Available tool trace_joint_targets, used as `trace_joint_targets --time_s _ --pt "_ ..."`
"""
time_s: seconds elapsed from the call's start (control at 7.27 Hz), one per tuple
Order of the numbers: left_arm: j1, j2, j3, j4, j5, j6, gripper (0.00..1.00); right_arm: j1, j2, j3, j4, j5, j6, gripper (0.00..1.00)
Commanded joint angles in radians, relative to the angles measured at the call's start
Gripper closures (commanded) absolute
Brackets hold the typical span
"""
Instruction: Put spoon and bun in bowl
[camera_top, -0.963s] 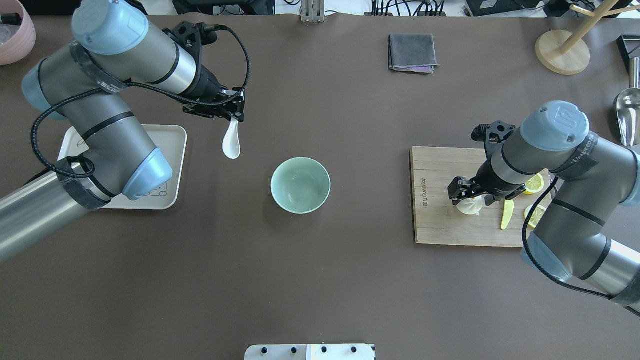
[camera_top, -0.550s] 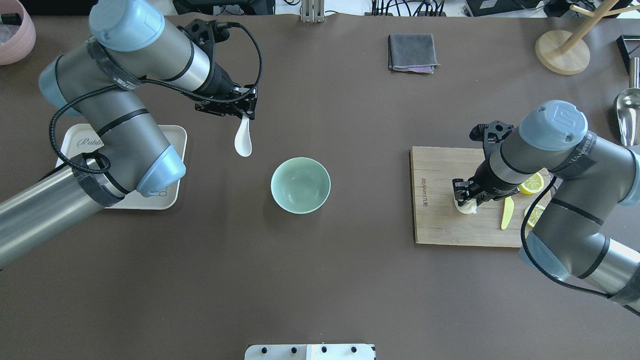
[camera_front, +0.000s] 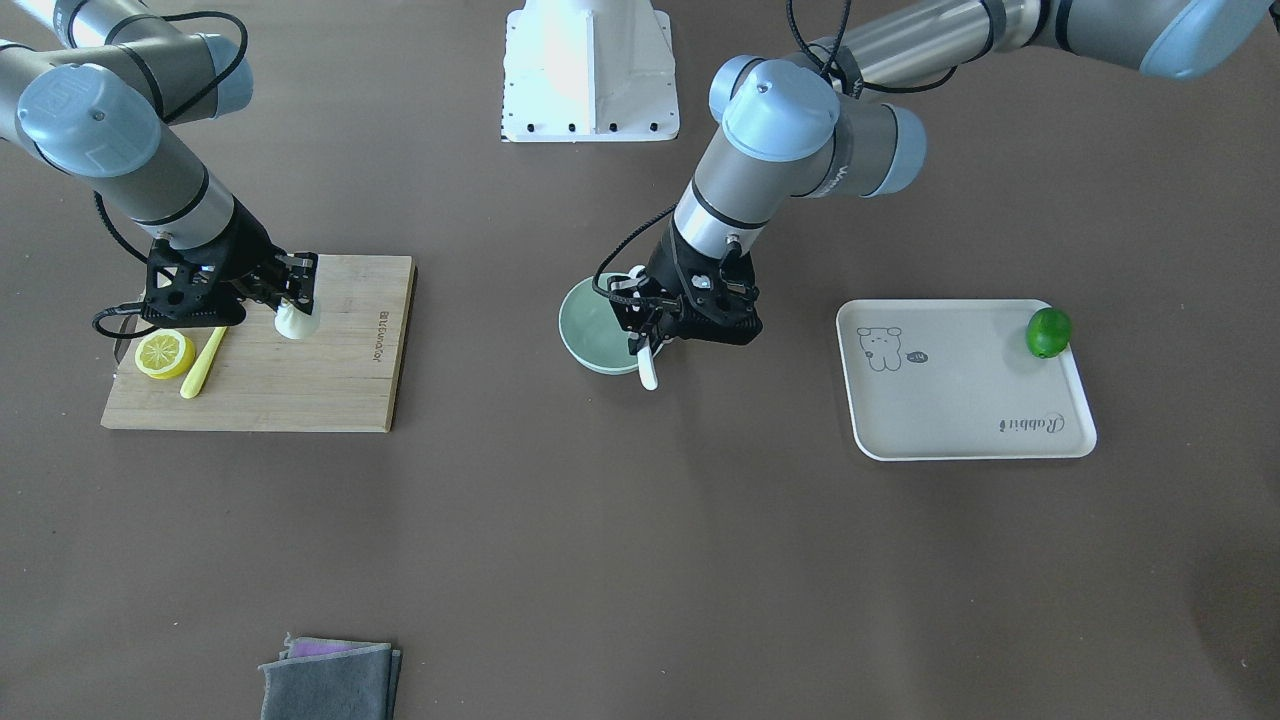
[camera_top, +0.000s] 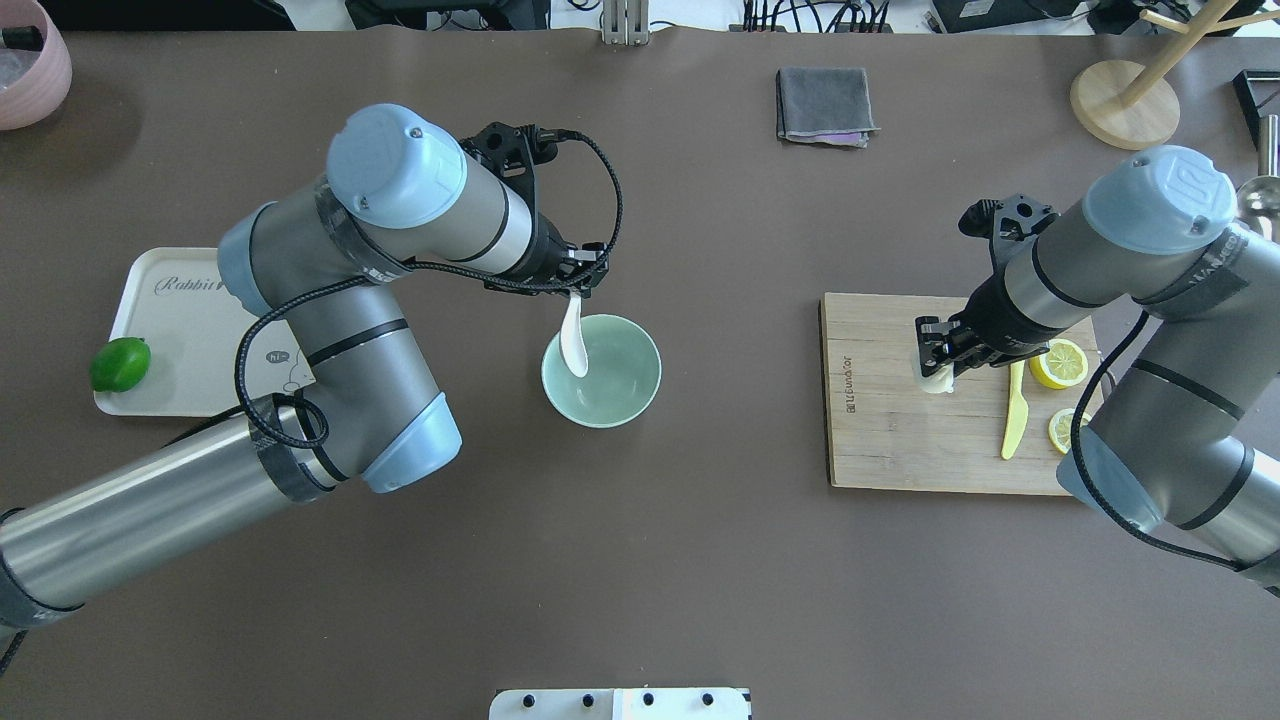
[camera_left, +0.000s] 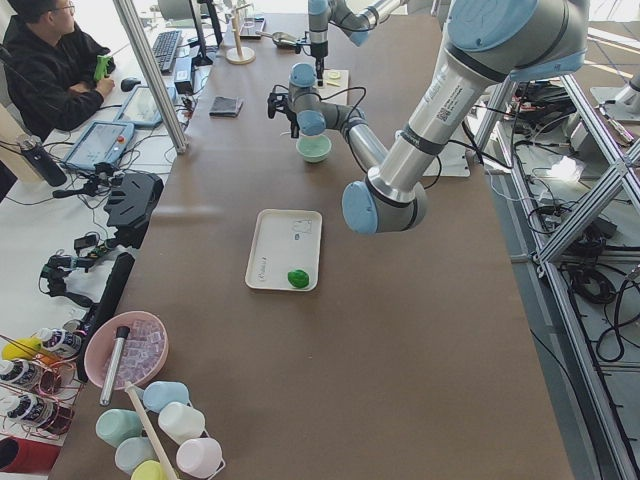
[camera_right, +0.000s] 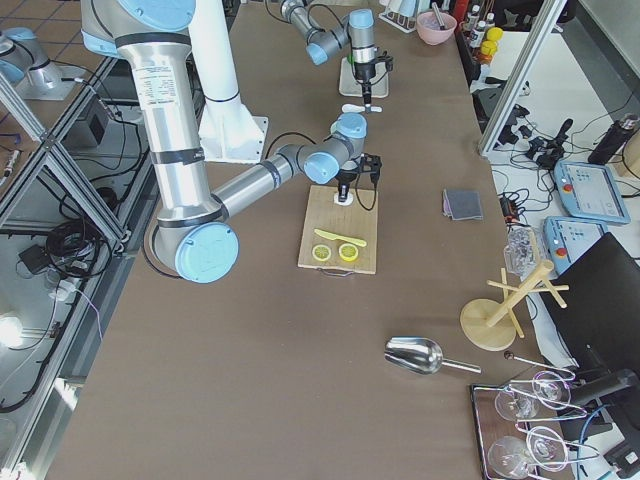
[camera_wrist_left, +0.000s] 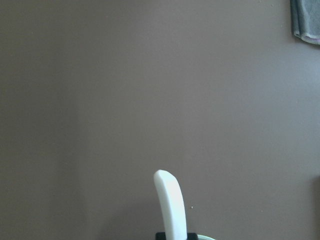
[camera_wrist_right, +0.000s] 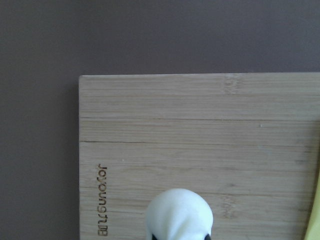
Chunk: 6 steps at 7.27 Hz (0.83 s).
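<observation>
"Joyoung" along one edge of the wooden cutting board (camera_wrist_right: 200, 130); "Rabbit" and "hi~" on the beige tray (camera_front: 960, 400).

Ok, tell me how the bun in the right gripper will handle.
The bun looks smooth and dough-like, so it is probably soft and light; the right gripper, closed on it, could dent it. Its rounded sides may let it slip from the grip. It is small beside the bowl, so it should drop in easily.

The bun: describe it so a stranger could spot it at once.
Find the wooden cutting board on the robot's right. There, the right gripper clasps the bun: a small cream-white dome, unlike the yellow lemon slices and yellow-green knife beside it.
</observation>
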Motion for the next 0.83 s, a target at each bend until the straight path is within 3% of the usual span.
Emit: trace_joint_targets --time_s 0.0,0.41,0.55,0.69 --pt "0.046 0.001 0.030 -0.042 0.044 -0.004 1.00 0.010 0.016 0.007 0.003 -0.003 0.004 1.00" --pt "0.046 0.002 0.030 -0.040 0.046 0.004 1.00 0.012 0.030 0.005 -0.001 -0.004 0.006 1.00" --pt "0.045 0.004 0.030 -0.040 0.046 0.007 0.79 0.013 0.042 0.004 -0.002 -0.004 0.006 1.00" --pt "0.043 0.005 0.027 -0.034 0.046 0.016 0.03 0.013 0.062 0.004 -0.008 -0.004 0.006 1.00"
